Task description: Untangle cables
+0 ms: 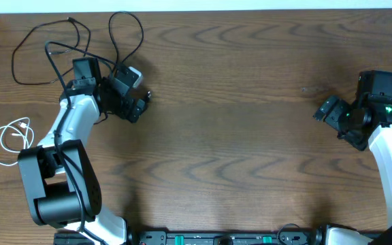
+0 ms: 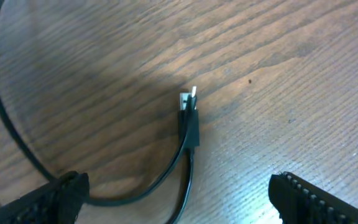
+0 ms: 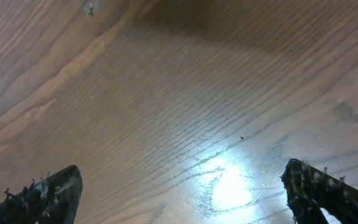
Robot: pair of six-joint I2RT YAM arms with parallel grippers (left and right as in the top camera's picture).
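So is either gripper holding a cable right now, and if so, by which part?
Nothing is held. The left gripper is open above two black plugs, not touching them. The right gripper is open over the table.

Soft overhead light, glare patch on table (image 3: 229, 186).

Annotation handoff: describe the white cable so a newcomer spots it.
Start at the wooden table's left edge, beside the left arm. The white cable lies coiled there. It is the only white one; the black cables loop further back.
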